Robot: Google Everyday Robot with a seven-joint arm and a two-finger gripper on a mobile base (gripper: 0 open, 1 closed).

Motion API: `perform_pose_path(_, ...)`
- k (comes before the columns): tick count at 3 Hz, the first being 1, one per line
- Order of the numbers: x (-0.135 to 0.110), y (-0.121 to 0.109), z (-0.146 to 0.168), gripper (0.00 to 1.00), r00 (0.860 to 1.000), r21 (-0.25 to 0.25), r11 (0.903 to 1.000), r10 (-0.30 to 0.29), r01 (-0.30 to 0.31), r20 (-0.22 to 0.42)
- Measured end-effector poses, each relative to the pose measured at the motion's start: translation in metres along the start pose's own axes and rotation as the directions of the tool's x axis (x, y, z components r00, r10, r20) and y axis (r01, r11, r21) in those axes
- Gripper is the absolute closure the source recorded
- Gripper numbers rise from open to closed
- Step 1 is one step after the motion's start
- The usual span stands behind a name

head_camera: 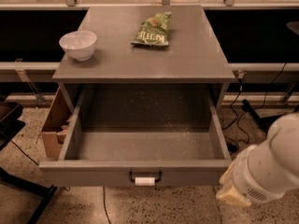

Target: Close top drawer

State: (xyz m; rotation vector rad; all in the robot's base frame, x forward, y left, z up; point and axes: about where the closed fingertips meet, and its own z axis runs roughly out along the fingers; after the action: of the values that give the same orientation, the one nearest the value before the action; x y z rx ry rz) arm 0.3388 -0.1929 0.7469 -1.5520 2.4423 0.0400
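The top drawer of the grey cabinet is pulled fully out toward me. It is a deep empty box with a speckled floor. Its front panel carries a dark handle wrapped with a white tag. My arm comes in at the lower right, white and bulky. The gripper shows only as a yellowish end in front of the drawer front's right corner, low near the floor.
On the cabinet top stand a white bowl at the left and a green chip bag near the middle. A cardboard box sits against the cabinet's left side. Cables run on the floor at the right.
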Motion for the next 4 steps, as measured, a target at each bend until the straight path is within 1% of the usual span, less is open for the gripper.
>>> perform_pose_path(1, 0.01, 0.03, 0.06, 0.81, 0.999, -0.066, 0.9977, 0.016, -0.014, 0.033)
perform_pose_path(2, 0.01, 0.035, 0.103, 1.0, 0.998, -0.083, 0.9965, 0.012, -0.006, 0.069)
perform_pose_path(3, 0.004, 0.016, 0.132, 1.0, 0.994, -0.064, 0.998, 0.001, 0.006, 0.106)
perform_pose_path(4, -0.007, -0.031, 0.15, 1.0, 0.989, 0.009, 0.9996, -0.028, 0.027, 0.147)
